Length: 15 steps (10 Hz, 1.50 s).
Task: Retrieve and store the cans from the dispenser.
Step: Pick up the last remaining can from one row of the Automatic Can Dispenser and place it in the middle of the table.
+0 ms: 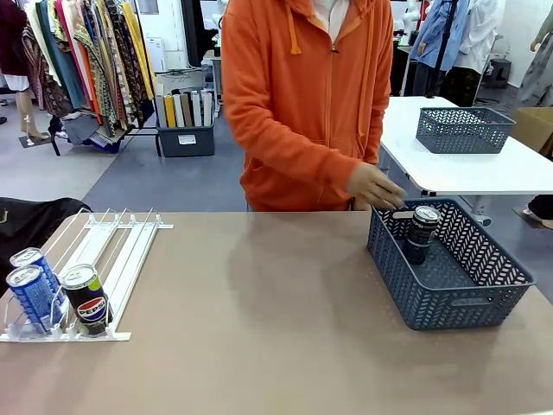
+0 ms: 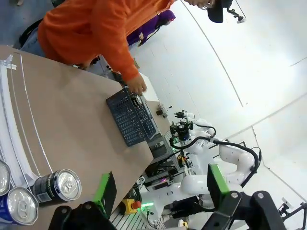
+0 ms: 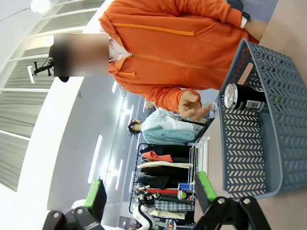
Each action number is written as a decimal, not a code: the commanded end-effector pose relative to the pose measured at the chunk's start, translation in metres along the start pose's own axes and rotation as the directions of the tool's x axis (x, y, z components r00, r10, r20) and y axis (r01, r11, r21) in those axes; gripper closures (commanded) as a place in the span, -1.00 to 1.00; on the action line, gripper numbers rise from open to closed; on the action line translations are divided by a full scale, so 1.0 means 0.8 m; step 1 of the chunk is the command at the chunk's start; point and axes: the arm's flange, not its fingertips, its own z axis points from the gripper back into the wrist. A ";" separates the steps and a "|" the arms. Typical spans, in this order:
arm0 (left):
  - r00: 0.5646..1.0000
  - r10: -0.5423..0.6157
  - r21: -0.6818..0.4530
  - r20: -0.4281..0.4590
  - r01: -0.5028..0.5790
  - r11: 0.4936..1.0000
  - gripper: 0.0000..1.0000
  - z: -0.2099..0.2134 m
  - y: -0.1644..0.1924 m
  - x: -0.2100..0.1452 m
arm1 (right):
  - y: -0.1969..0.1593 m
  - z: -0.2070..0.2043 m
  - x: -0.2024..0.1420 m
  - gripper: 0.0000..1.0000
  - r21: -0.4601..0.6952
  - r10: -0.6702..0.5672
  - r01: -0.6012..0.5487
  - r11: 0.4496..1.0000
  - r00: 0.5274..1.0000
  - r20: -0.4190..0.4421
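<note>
The white dispenser (image 1: 112,251) lies at the table's left, with two blue cans (image 1: 34,294) and a black Pepsi can (image 1: 86,300) standing at its front lip. Another black can (image 1: 422,233) stands upright in the blue-grey basket (image 1: 458,298) at the right. The person's hand (image 1: 376,186) hovers just above that basket's far left corner, off the can. In the left wrist view my left gripper (image 2: 160,187) is open and empty, off to the side of the Pepsi can (image 2: 57,186). My right gripper (image 3: 151,194) is open too, apart from the basket (image 3: 283,158) and its can (image 3: 244,98).
A person in an orange hoodie (image 1: 302,95) stands at the far side. A second basket (image 1: 464,130) sits on a white table at the back right. A black bag (image 1: 34,220) lies beside the dispenser's far left. Bare tabletop (image 1: 259,311) spans the middle.
</note>
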 end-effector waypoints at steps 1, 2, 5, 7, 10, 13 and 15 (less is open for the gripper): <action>1.000 -0.009 -0.021 0.014 0.009 1.000 -1.00 -0.001 -0.003 0.000 | 0.007 0.002 -0.001 -1.00 0.000 -0.013 0.013 1.000 1.000 -0.008; 1.000 0.000 0.000 0.000 0.000 1.000 -1.00 0.000 0.000 0.000 | 0.007 0.002 -0.001 -1.00 0.000 -0.013 0.013 1.000 1.000 -0.008; 0.957 -0.023 0.480 -0.290 0.167 0.861 -1.00 -0.072 -0.051 0.017 | 0.007 0.002 -0.001 -1.00 0.000 -0.013 0.013 1.000 1.000 -0.008; 0.823 0.071 0.631 -0.564 0.374 0.680 -1.00 -0.141 -0.083 0.007 | 0.007 0.002 -0.001 -1.00 0.000 -0.013 0.013 1.000 1.000 -0.008; 0.771 0.222 0.768 -0.597 0.469 0.436 -1.00 -0.210 -0.072 -0.009 | 0.007 0.002 -0.001 -1.00 0.000 -0.013 0.013 1.000 1.000 -0.008; 0.773 0.320 0.833 -0.548 0.471 0.290 -1.00 -0.243 -0.054 -0.024 | 0.007 0.002 -0.001 -1.00 0.000 -0.013 0.013 1.000 1.000 -0.008; 0.760 0.296 0.812 -0.578 0.499 0.304 -1.00 -0.240 -0.050 -0.034 | 0.007 0.002 -0.001 -1.00 0.000 -0.013 0.013 1.000 1.000 -0.008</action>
